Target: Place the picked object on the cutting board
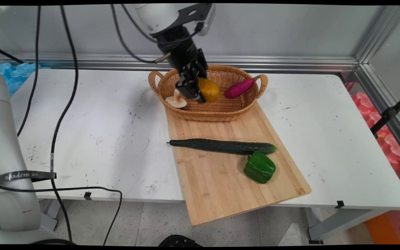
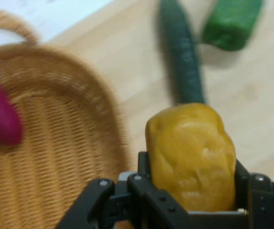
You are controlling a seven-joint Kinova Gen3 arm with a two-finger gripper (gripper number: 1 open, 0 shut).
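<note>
My black gripper (image 1: 197,93) is shut on a yellow-orange potato (image 1: 209,90), held above the near part of the wicker basket (image 1: 221,111). In the hand view the potato (image 2: 192,155) sits clamped between the fingers, with the basket (image 2: 56,157) to the left below. A purple sweet potato (image 1: 239,88) lies in the basket's right half, seen in the hand view as the purple sweet potato (image 2: 1,117). A mushroom (image 1: 176,100) rests at the basket's left end.
A wooden cutting board (image 1: 221,180) runs from the basket to the table's front edge and overhangs it. On it lie a long cucumber (image 1: 222,146) and a green bell pepper (image 1: 259,167). Black cables (image 1: 64,104) hang on the left.
</note>
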